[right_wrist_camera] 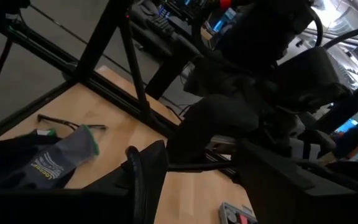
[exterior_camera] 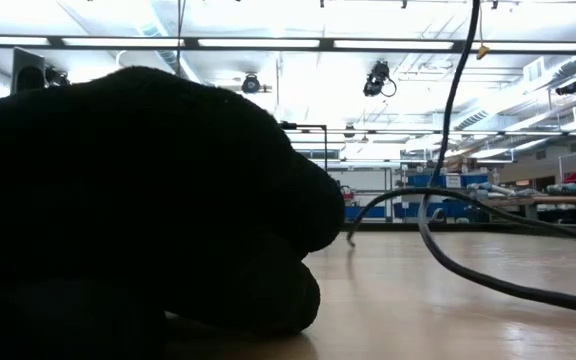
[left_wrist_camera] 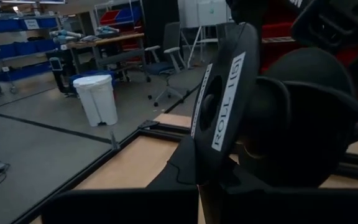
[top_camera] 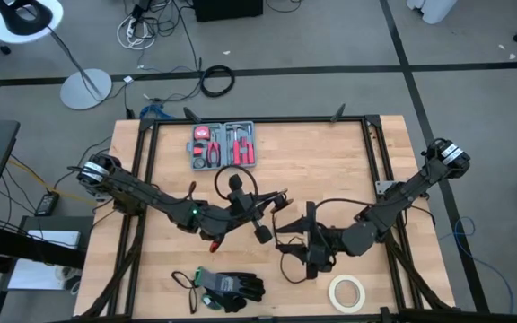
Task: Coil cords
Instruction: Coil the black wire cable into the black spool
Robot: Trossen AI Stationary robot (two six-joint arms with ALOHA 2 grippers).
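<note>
The thin black cord (top_camera: 236,177) runs in loose loops over the middle of the table. Some loops lie under my right gripper. In the low view the cord (exterior_camera: 455,90) hangs down from above and trails along the wood. My left gripper (top_camera: 276,199) is shut and held level above the table's middle, with the cord draped from it. My right gripper (top_camera: 287,240) faces it with its fingers partly open. A stretch of cord (right_wrist_camera: 197,167) crosses the gap between those fingers. My left gripper is shut on the cord, and its own dark body hides the place of contact. The cord hangs slack below it (exterior_camera: 438,180), and the rest lies on the table.
A grey tool case (top_camera: 223,144) stands at the far middle. Black gloves (top_camera: 230,289) lie at the near edge and block the left half of the low view. A roll of tape (top_camera: 346,292) lies near right. A black frame (top_camera: 366,126) borders the table.
</note>
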